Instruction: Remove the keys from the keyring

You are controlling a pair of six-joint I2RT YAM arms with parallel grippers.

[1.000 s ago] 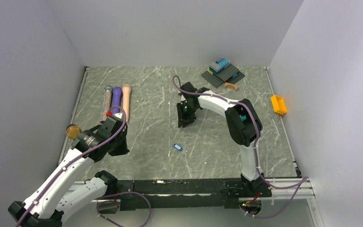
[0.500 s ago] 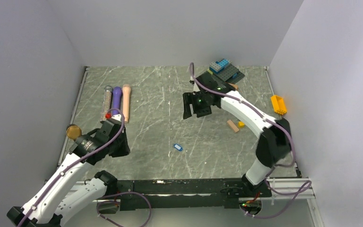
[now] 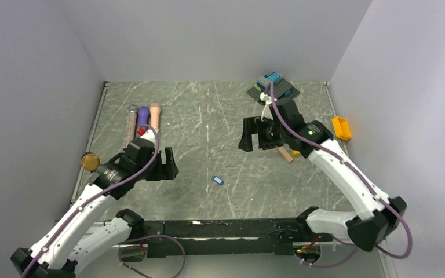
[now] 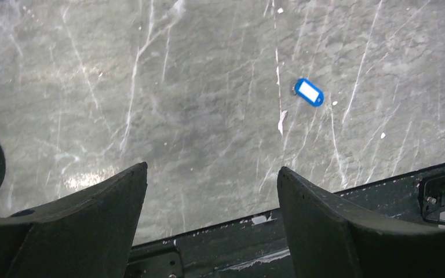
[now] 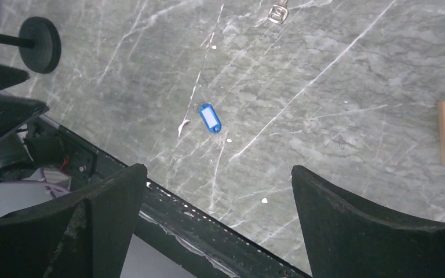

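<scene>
Both jaw pairs spread wide, empty. Tiny blue oval plastic key tag [image 3: 217, 180] flat on grey marbled table [image 3: 197, 116], 4 o'clock from left gripper [image 3: 165, 165], 7 o'clock from right gripper [image 3: 252, 134], neither clearly nearer. Long axis 10-to-4. Small silvery metal ring [image 4: 295, 88] faint at 10 o'clock end.

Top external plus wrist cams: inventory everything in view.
key: 1, blue with pale patch, table centre-near, lying free
keyring: 1, silvery, at the key's end; whether joined, cannot tell
tubes: 3, clear, purple, peach, far left, side by side
disc: 1, gold, left edge
brick stack: 1, blue and teal on grey plate, far right
yellow bricks: 2, yellow, one at right edge, a small one beside the tan block
block: 1, tan, beside right arm
left gripper: 1, black, open, empty
right gripper: 1, black, open, empty
</scene>
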